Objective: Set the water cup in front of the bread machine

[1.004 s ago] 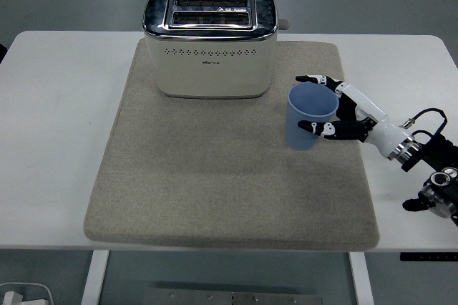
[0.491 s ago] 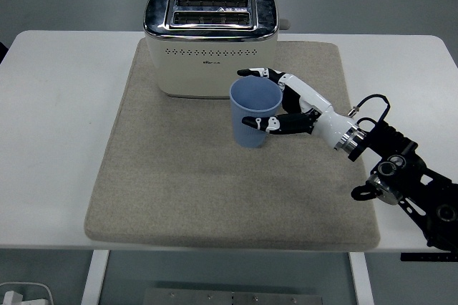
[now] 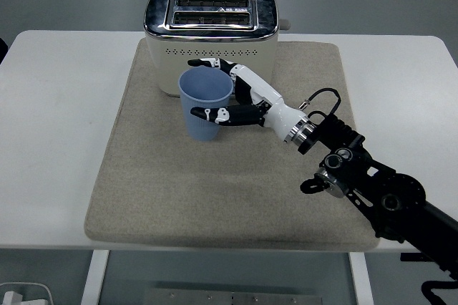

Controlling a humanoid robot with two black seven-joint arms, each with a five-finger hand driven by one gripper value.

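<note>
Cup [image 3: 205,109], blue and likely light, thin-walled plastic that could buckle if squeezed, is held upright before the toaster [image 3: 210,42] toward the desk's [image 3: 50,104] far edge, the right hand [image 3: 230,99] wrapped around its side wall.

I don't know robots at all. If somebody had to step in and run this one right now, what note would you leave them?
Right hand: fingers wrapped around the blue water cup, which is upright.
Left hand: not in view.
Cup: over the beige mat, just in front of the white bread machine. Whether it touches the mat, I cannot tell.
Done: cup grasped and brought in front of the machine.
Left: set it down, open the fingers, and pull the arm back without tipping it.
</note>
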